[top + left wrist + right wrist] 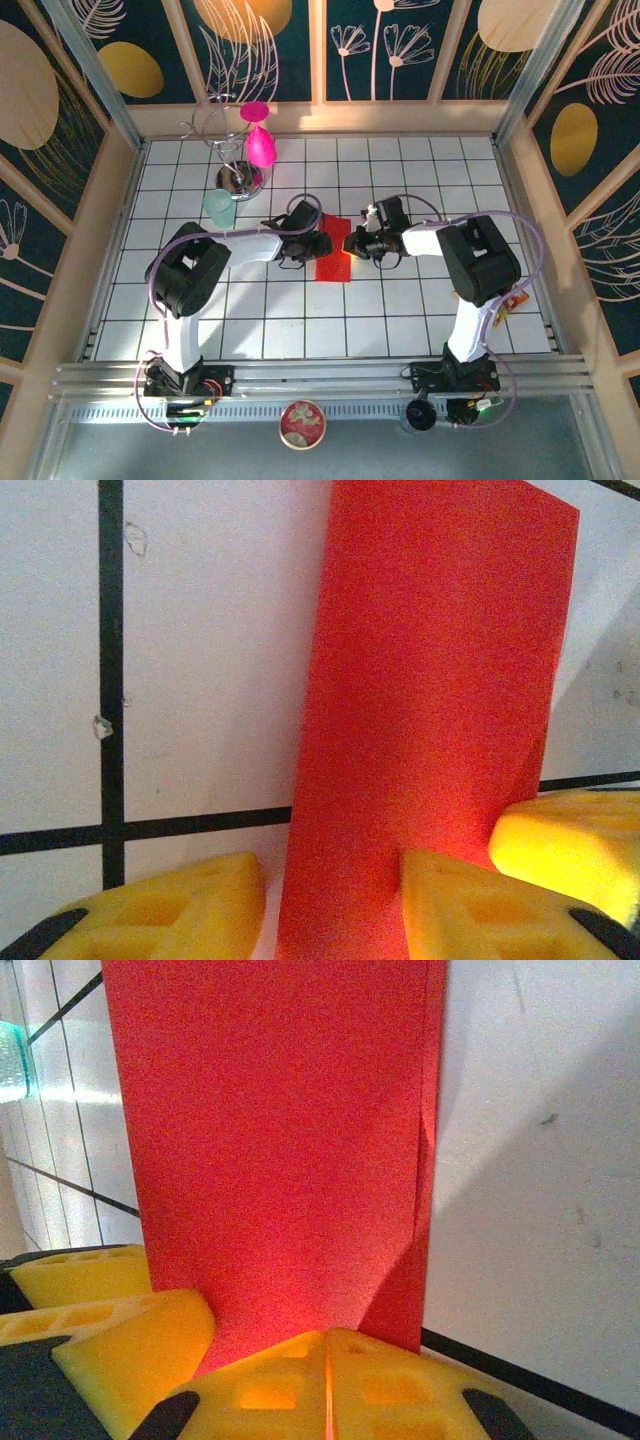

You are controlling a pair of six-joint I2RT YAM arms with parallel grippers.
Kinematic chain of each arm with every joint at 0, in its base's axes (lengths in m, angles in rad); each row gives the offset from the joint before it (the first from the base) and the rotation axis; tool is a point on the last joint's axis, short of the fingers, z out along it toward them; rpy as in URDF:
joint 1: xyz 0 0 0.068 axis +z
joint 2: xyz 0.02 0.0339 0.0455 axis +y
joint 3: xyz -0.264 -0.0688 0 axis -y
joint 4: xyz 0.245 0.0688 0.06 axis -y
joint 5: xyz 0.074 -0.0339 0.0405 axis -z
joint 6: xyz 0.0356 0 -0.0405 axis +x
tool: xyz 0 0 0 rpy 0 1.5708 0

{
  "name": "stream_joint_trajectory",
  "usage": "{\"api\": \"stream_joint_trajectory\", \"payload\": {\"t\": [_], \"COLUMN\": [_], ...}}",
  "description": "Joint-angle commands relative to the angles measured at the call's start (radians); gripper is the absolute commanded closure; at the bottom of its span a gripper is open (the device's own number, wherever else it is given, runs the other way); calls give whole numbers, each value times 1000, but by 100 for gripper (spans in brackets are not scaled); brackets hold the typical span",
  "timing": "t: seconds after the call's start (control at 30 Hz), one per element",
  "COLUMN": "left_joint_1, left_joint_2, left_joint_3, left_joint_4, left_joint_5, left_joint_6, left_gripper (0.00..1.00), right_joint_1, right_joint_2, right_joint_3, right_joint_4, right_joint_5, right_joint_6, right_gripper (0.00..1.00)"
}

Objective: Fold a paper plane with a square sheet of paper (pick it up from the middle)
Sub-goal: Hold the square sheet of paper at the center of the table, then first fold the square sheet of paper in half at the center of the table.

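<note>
Spreading across the top view, the gridded white table (400, 320) carries everything else. The left arm (190, 270) reaches in from 7 o'clock and the right arm (480, 260) from 5 o'clock, and they meet near the table's centre.

The paper (335, 262) lies flat there as a narrow red rectangle, its long sides running 12 to 6 o'clock. In the right wrist view the paper (270, 1140) shows two layers slightly offset along one long edge.

A wire stand (238, 178) sits at 11 o'clock from the paper, with a magenta goblet (260, 145) just beside it. A pale green cup (218, 208) stands at 9 o'clock, near the left arm. A round tin (302, 423) rests off the grid at 6 o'clock.

The left gripper (318, 243) is at the paper's 9 o'clock edge. In its own view the left gripper (330, 865) has its jaws apart, one finger on bare tile and the other over the paper (430, 700).

The right gripper (352, 243) is at the 3 o'clock edge. In its own view the right gripper (328, 1345) has its jaws pressed together at the paper's near edge. Whether a layer is caught between them cannot be told.
</note>
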Motion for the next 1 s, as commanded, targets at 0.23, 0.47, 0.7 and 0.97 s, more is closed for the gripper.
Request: {"api": "stream_joint_trajectory", "payload": {"t": [0.23, 0.47, 0.7, 0.97], "left_joint_1": [2, 7, 5, 5], "left_joint_2": [-164, -210, -96, 28], "left_joint_3": [0, -13, -4, 92], "left_joint_4": [-94, 30, 128, 32], "left_joint_5": [-144, 68, 264, 267], "left_joint_6": [16, 58, 11, 67], "left_gripper": [55, 63, 80, 87], "right_joint_1": [-11, -11, -10, -10], "right_joint_2": [109, 131, 147, 163], "right_joint_3": [2, 14, 14, 13], "right_joint_4": [-221, -226, -226, -227], "right_joint_5": [149, 154, 155, 158], "right_joint_6": [-79, -70, -68, -71], "right_gripper": [92, 94, 98, 100]}}
